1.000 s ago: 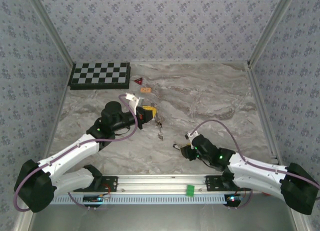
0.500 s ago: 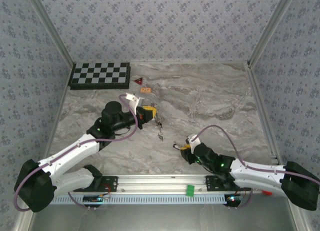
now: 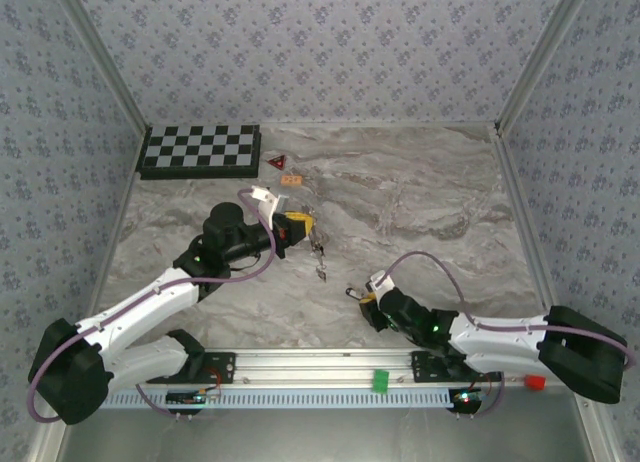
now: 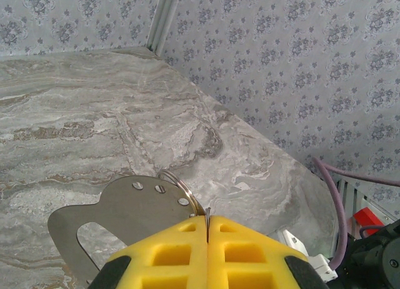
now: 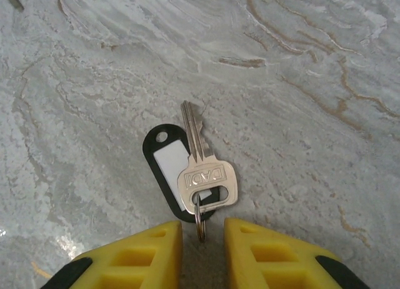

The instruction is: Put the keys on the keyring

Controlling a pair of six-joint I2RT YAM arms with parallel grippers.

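Note:
My left gripper (image 4: pixel 207 221) (image 3: pixel 297 223) is shut on the thin wire keyring (image 4: pixel 180 190), which sticks out beside a grey metal plate (image 4: pixel 119 214). Two small dark keys (image 3: pixel 320 272) hang from the keyring. Near the front edge a silver key (image 5: pixel 206 173) (image 3: pixel 352 293) rests partly on a black tag (image 5: pixel 164 170) with a white label. A small ring (image 5: pixel 199 221) through the key's head stands between the yellow fingers (image 5: pixel 156 248) of my right gripper (image 5: pixel 203 231) (image 3: pixel 366 300). The jaws are apart, a gap on each side of the ring.
A checkerboard (image 3: pixel 200 149) lies at the back left, with a small red triangle (image 3: pixel 276 163) and an orange piece (image 3: pixel 292 181) beside it. Patterned walls close in three sides. The metal rail (image 3: pixel 330 367) runs along the near edge.
The right arm has sunk lower and stretched out flatter, and its jaws have narrowed around the small ring on the silver key. The left arm has stayed put.

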